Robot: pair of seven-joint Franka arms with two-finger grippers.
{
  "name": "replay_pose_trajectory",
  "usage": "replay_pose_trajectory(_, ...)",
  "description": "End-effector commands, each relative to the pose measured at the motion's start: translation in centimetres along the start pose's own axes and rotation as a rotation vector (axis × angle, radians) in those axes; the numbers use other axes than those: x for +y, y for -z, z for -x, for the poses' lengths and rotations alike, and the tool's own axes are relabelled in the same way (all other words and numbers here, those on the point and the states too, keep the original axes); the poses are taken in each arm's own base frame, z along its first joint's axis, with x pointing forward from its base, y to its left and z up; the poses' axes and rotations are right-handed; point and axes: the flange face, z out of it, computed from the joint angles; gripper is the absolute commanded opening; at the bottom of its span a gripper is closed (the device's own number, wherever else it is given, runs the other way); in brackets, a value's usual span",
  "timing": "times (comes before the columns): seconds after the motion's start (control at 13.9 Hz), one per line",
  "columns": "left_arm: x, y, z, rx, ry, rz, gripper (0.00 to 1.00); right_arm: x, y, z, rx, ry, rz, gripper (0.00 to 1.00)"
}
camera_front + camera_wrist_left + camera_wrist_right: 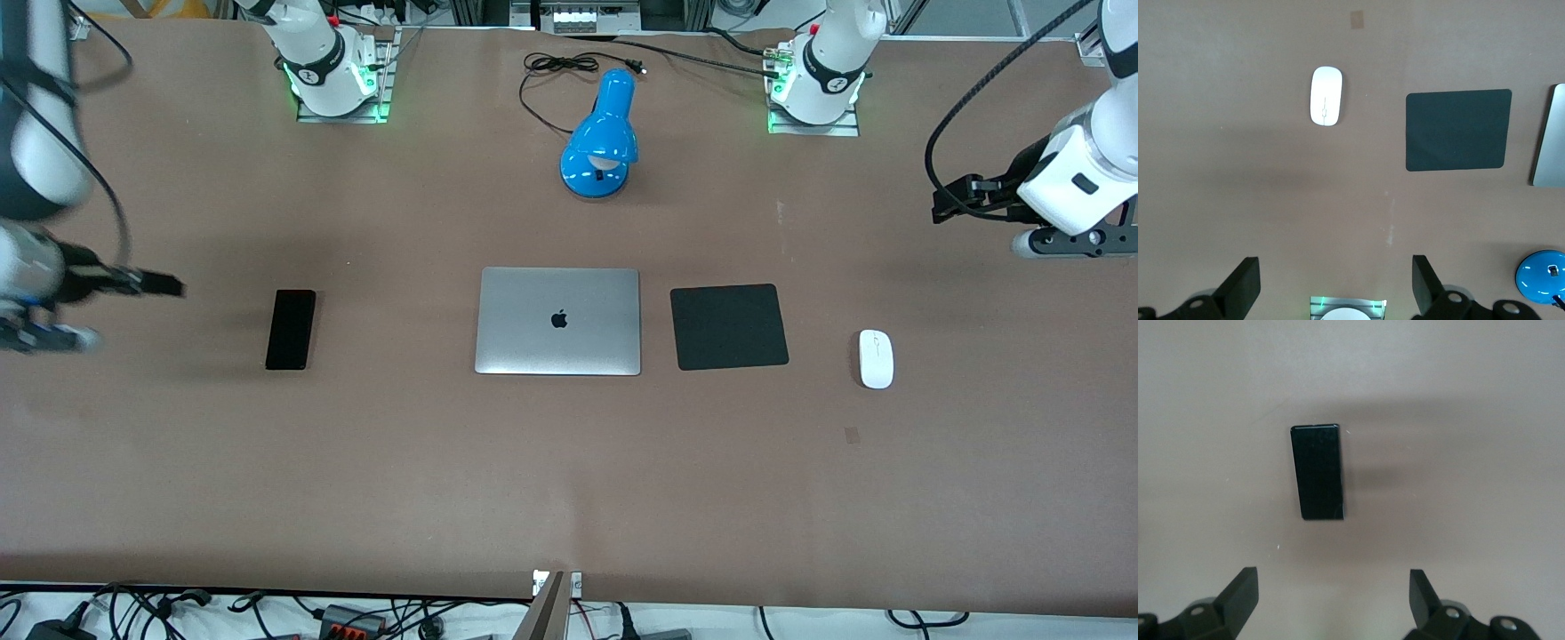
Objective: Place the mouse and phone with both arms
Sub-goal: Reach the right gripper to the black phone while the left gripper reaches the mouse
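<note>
Left pincer spread, empty, up over the desk's left-arm end. Right pincer spread, empty, over the right-arm end.

Mouse lies flat beside the mouse pad: light, glossy, likely slippery; pinch across its long sides.

Phone lies flat: thin, stiff, slick, low edges; grip its long edges.

MacBook shows an Apple logo; no readable text.

Even overhead light, soft shadows — right arm motion-blurred, the rest sharp.
</note>
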Motion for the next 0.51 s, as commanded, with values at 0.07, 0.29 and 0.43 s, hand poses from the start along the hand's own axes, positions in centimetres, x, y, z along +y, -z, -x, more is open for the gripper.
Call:
replay_pose_trajectory(0.07,-1.3,-3.4,-4.2,-0.084,-0.035,0.013,1.0,-2.8,-9.1,-2.5,0.017,-0.011,0.003,1.0)
replay_pose_trajectory(0.29,-4.0,-8.1,-7.5,-0.096,-0.066,0.014,1.0,-5.2,-15.9,-1.7,0.063,-0.036,0.015,1.0)
replay_pose_trajectory(0.43,-5.0,-11.7,-8.8,-0.041,-0.054,0.015,1.0,-5.0,-19.2,-1.1,0.083,-0.037,0.015,1.0)
